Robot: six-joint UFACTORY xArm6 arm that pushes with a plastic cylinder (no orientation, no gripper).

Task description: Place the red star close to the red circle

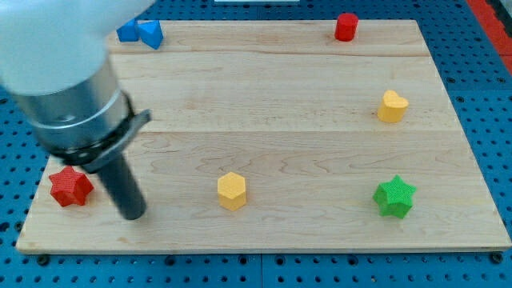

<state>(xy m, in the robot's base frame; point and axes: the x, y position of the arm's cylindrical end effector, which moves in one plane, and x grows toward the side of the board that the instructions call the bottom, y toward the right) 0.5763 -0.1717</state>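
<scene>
The red star (70,186) lies near the board's bottom left corner. The red circle (346,26), a short cylinder, stands at the board's top edge, right of the middle, far from the star. My tip (133,214) rests on the board just to the right of the red star and slightly lower, with a small gap between them. The arm's grey body covers the view's upper left.
Two blue blocks (141,33) sit together at the top left edge. A yellow heart (392,106) is at the right. A yellow hexagon (232,191) lies at the bottom middle, right of my tip. A green star (395,197) is at the bottom right. The wooden board (264,104) rests on a blue pegboard.
</scene>
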